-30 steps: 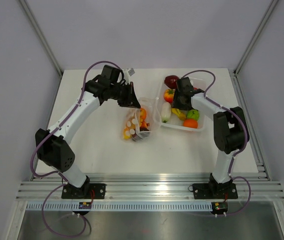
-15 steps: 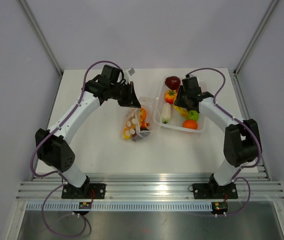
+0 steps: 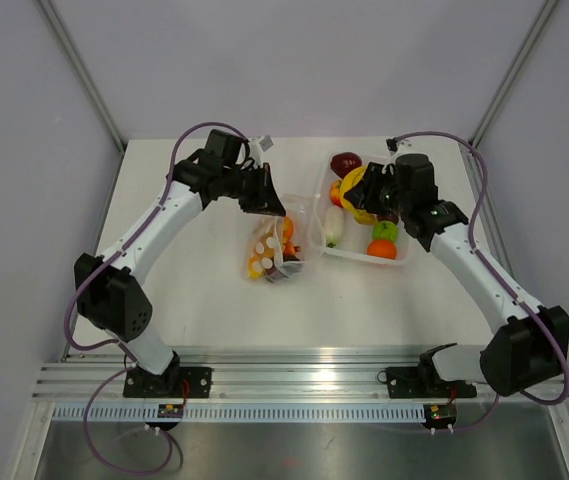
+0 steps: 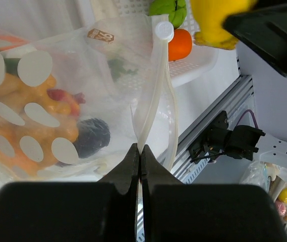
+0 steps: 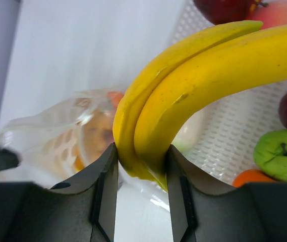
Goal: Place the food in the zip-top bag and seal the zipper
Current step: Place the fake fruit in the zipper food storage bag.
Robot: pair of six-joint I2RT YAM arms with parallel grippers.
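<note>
The zip-top bag (image 3: pixel 274 250) (image 4: pixel 57 101) lies on the table left of the white tray, with orange, yellow and dark purple food (image 4: pixel 88 138) inside. My left gripper (image 3: pixel 269 200) (image 4: pixel 141 151) is shut on the bag's mouth edge, where the zipper (image 4: pixel 151 111) runs as a pale strip. The right gripper (image 3: pixel 364 195) (image 5: pixel 140 161) is shut on a yellow banana bunch (image 3: pixel 354 190) (image 5: pixel 193 85), held above the tray's left part. More food lies in the tray: a dark red piece (image 3: pixel 344 162), a white-green piece (image 3: pixel 332 226), a green one (image 3: pixel 387 230) and an orange one (image 3: pixel 382 248).
The white tray (image 3: pixel 404 262) stands at the back right of the table, touching the bag's right side. Metal rails (image 3: pixel 294 375) run along the near edge by both arm bases. Grey walls enclose the table on three sides.
The right arm has lifted the banana bunch out of the tray and swung up and outward. The left gripper and the bag have stayed where they were.
</note>
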